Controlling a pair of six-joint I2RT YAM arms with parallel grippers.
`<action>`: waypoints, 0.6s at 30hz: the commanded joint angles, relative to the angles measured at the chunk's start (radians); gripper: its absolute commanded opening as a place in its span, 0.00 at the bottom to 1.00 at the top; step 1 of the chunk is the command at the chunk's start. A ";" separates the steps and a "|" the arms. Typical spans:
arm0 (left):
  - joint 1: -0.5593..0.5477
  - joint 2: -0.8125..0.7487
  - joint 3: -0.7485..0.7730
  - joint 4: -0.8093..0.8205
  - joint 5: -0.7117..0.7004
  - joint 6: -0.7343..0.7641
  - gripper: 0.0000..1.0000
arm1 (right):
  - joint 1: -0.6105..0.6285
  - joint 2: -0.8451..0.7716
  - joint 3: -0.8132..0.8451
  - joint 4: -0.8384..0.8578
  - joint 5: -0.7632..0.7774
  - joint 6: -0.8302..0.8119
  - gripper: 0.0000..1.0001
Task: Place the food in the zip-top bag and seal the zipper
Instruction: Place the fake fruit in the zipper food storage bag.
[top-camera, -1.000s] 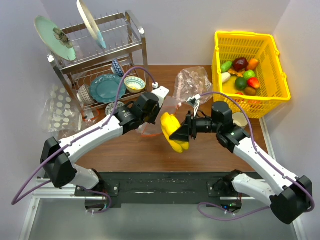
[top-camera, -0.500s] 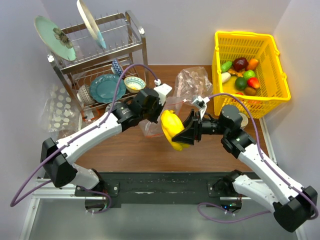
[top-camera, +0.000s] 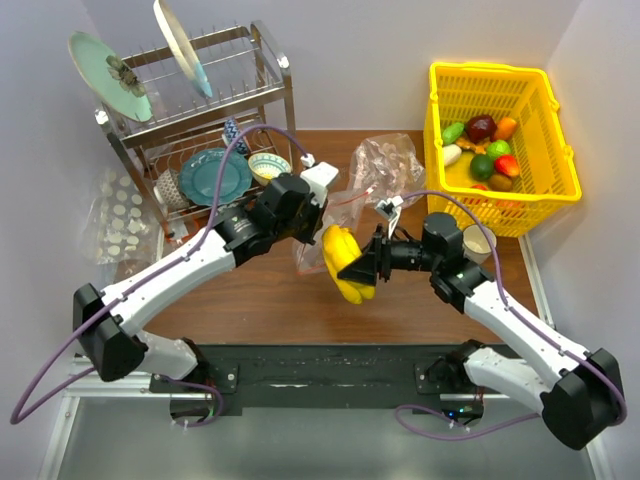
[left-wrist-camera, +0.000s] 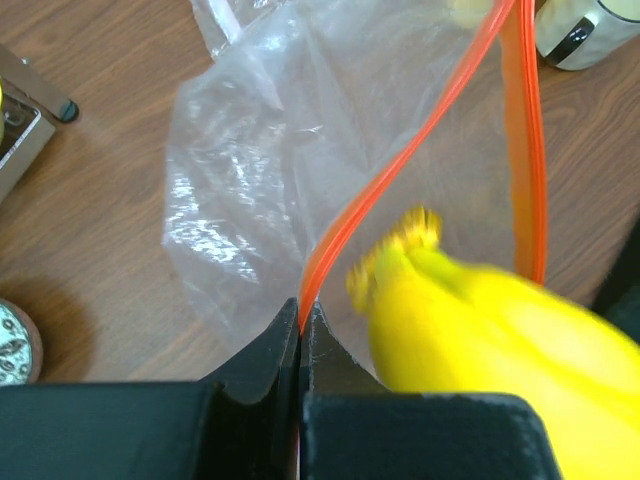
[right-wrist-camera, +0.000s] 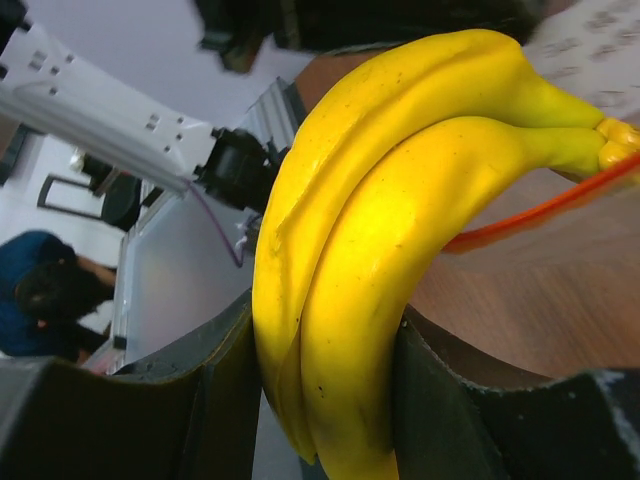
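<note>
My right gripper (right-wrist-camera: 325, 385) is shut on the yellow banana (right-wrist-camera: 390, 230), a toy bunch, and holds it mid-table (top-camera: 345, 262) with its stem end at the mouth of the zip-top bag (left-wrist-camera: 300, 170). My left gripper (left-wrist-camera: 300, 315) is shut on the bag's red-orange zipper (left-wrist-camera: 400, 170) and holds the clear bag's mouth open above the table (top-camera: 318, 232). The banana's stem (left-wrist-camera: 405, 240) shows inside the zipper's loop in the left wrist view. The zipper also crosses the right wrist view (right-wrist-camera: 540, 205). More food lies in the yellow basket (top-camera: 500, 75).
A dish rack (top-camera: 200, 110) with plates and bowls stands at the back left. A clear bag with white dots (top-camera: 120, 215) lies at the left edge. A crumpled pinkish clear bag (top-camera: 385, 160) lies behind the grippers. A small cup (top-camera: 477, 240) stands by the basket.
The right gripper with the banana stayed nearly in place overall. The left gripper shifted a little up and back with the bag's zipper.
</note>
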 joint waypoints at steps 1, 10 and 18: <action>0.000 -0.091 -0.096 0.127 -0.003 -0.082 0.00 | -0.001 0.042 -0.003 -0.016 0.192 0.142 0.37; -0.189 -0.160 -0.279 0.307 -0.262 -0.149 0.00 | 0.000 0.178 -0.159 0.465 0.175 0.690 0.38; -0.214 -0.187 -0.359 0.397 -0.221 -0.151 0.00 | -0.004 0.119 -0.214 0.501 0.297 0.829 0.40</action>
